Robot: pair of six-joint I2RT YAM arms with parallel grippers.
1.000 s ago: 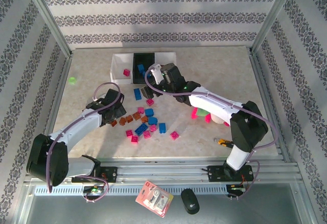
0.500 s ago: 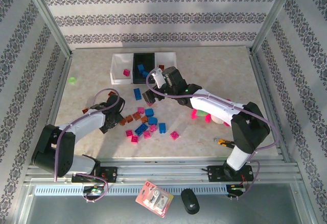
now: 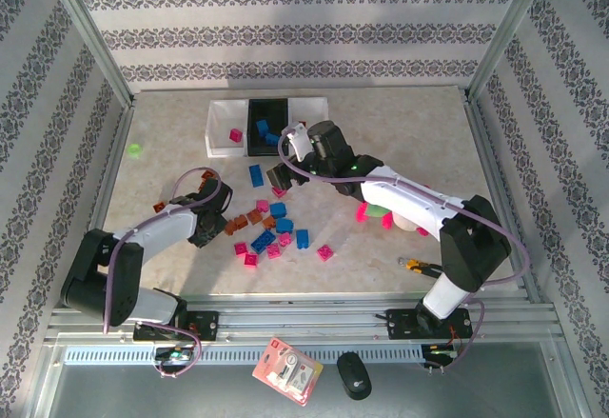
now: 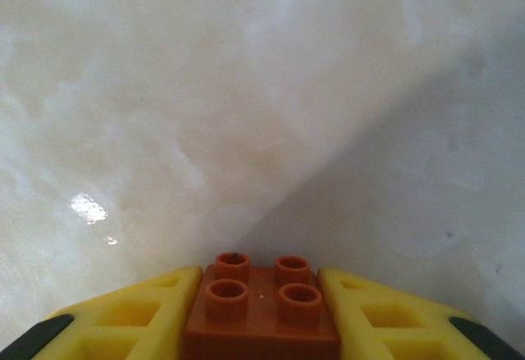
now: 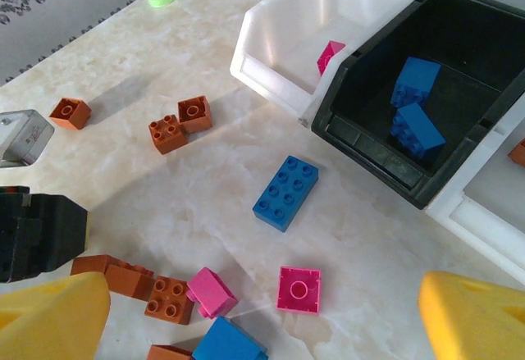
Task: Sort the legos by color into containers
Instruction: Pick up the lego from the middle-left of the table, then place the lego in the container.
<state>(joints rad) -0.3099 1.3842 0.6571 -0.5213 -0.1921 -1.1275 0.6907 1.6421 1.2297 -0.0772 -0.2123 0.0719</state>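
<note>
You are working over a marbled table [image 3: 419,142], and the black bin [image 3: 269,109] is sitting at its far side, joined in a row between the left white bin [image 3: 224,118] and the right white bin [image 3: 319,109]. Your right gripper [image 3: 284,180] is hanging just on the near side of the black bin with its yellow fingers [image 5: 476,319] spread wide and gripping nothing. Your left gripper [image 3: 211,228] is reaching in well to the near left of the black bin. Its fingers [image 4: 139,315] are pressing against both sides of a four-stud orange-brown brick [image 4: 261,311]. The neon pink-and-green pieces [image 3: 376,213] are lying to the near right of the black bin, half under the right arm. Most of the loose legos [image 3: 271,232] are lying scattered on the near side of the black bin. A blue eight-stud brick [image 5: 285,193] is lying closest to its front wall, with a magenta square brick [image 5: 299,289] further out. Two blue bricks [image 5: 417,102] are resting inside the black bin, and one magenta brick [image 5: 330,55] is leaning in the left white bin. A speck of orange-brown [image 5: 518,151] is showing in the right white bin. A small green ring [image 3: 135,149] is lying far off to the black bin's left.
</note>
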